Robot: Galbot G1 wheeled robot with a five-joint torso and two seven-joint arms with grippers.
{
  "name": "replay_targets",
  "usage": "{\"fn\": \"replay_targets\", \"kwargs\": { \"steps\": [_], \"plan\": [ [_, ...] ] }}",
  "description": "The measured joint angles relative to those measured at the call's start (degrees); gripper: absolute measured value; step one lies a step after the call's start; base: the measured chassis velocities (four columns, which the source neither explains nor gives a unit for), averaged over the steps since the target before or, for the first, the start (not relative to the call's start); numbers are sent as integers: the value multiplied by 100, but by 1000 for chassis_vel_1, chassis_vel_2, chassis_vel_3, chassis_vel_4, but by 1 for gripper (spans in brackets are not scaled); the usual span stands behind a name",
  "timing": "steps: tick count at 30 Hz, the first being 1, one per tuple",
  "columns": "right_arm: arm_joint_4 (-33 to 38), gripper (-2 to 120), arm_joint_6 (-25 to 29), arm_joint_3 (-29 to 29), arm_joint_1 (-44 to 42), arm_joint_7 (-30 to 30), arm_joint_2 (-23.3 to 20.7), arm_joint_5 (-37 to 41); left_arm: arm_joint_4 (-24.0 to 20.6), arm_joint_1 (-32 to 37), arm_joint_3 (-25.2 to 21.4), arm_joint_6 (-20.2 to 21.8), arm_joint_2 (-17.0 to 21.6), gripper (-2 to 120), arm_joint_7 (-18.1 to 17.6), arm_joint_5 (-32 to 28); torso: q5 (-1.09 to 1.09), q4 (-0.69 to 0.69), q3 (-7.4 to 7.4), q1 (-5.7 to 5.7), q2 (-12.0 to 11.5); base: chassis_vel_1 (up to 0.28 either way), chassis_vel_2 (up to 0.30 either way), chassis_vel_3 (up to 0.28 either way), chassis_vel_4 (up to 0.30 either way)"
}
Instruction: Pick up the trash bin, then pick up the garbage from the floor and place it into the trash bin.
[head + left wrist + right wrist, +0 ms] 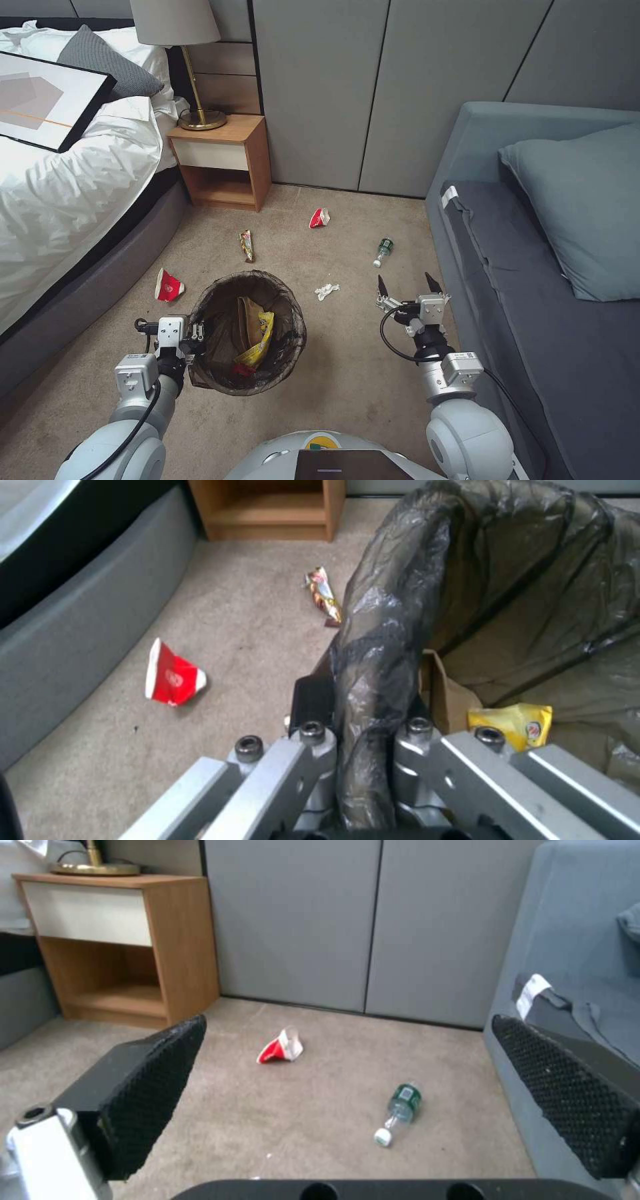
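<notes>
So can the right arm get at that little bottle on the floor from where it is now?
Probably yes. The right pincer is open and empty, and the bottle lies just ahead of it on bare carpet, nothing between them. The sofa close alongside may crowd the arm.

1. The left arm reaches forward on the robot's left side, elbow low, wrist roughly level.
2. The left tool [199,332] is clamped shut on the trash bin [248,331], one finger [312,700] outside the bagged rim and the other inside.
3. The right arm extends forward on the right side.
4. The right tool [407,288] hangs above the floor, fingers [143,1090] spread wide, gripping nothing.
</notes>
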Motion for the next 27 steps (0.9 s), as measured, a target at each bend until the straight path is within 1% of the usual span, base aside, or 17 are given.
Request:
{"fn": "replay_targets", "kwargs": {
  "steps": [6, 14, 27],
  "plan": [
    [0, 100, -1, -8, 4, -6, -5, -5, 0, -2, -4, -5, -4, 5, 0, 0, 0, -1, 0, 0, 0, -76, 77, 76, -81],
    [0, 100, -2, -19, 13, -7, -12, -12, 0, -2, -9, -10, -19, 5, 0, 0, 0, 1, 0, 0, 0, -114, 122, 116, -96],
    [-2, 100, 5, -30, 7, -7, -4, -30, 0, 5, -17, -15, -28, 5, -1, -1, -1, -1, 0, 0, 0, -106, 98, 105, -104]
  ]
}}
